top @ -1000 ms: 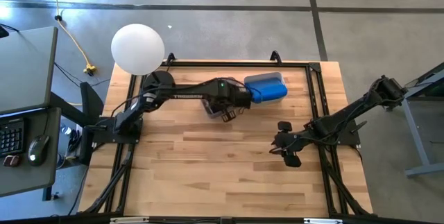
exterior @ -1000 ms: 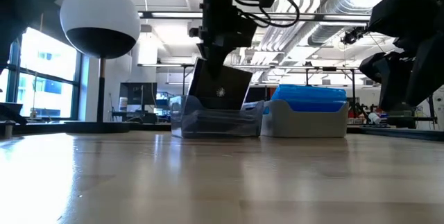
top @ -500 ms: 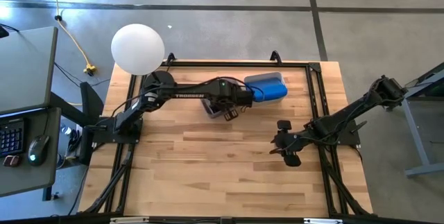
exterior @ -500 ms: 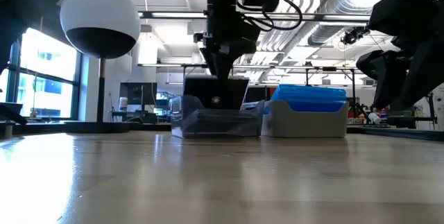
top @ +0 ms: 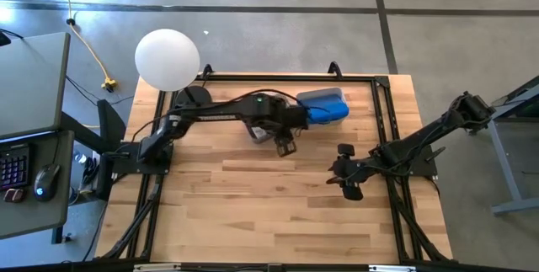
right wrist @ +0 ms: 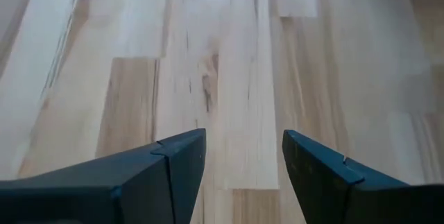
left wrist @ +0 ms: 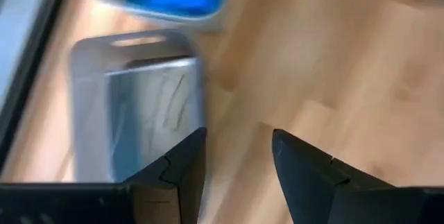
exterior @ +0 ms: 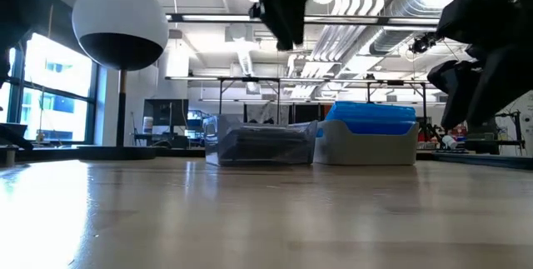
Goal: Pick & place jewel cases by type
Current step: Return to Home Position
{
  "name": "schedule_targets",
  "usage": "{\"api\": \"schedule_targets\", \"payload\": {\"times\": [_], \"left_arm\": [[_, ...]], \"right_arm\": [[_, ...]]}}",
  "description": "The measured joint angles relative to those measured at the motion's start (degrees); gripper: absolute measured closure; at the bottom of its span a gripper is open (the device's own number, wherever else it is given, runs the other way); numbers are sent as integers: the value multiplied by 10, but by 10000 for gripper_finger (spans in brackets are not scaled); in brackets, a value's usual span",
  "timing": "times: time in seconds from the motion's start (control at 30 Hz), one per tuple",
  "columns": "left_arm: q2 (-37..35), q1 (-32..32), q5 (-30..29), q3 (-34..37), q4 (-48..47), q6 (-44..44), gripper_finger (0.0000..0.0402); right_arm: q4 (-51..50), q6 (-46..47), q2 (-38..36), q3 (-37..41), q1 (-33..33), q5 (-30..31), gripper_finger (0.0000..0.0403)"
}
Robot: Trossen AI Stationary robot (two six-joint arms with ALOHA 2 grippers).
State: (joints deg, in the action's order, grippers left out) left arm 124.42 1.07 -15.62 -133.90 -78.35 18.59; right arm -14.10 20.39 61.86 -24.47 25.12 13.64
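Observation:
A dark jewel case (left wrist: 149,106) lies flat inside the clear tub (exterior: 261,146) at the table's far middle. Beside it, toward the right, blue jewel cases (exterior: 371,117) are stacked in the grey tub (top: 324,108). My left gripper (exterior: 283,40) hangs open above the clear tub's near side (top: 286,144), with nothing between its fingers (left wrist: 239,158). My right gripper (top: 338,175) waits open over bare wood at the middle right (right wrist: 243,158).
A white globe lamp (top: 167,59) stands at the table's far left corner. A black frame (top: 379,82) runs along the table's edges. Bare wood (top: 253,205) fills the near half of the table.
My left gripper has opened and let go of the dark jewel case, then risen and drawn slightly toward the near edge. The case, which stood tilted in the clear tub, has dropped and now lies flat inside it.

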Motion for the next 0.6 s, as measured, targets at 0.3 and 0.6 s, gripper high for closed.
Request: {"api": "schedule_targets", "payload": {"times": [0.3,0.6], "left_arm": [[-128,-8,57,-7,-107,-29,243],[-315,-88,-75,103,-116,-12,243]], "right_arm": [[-147,-26,-122,-100,-33,-9,215],[-202,-88,-327,-124,-22,91,215]]}}
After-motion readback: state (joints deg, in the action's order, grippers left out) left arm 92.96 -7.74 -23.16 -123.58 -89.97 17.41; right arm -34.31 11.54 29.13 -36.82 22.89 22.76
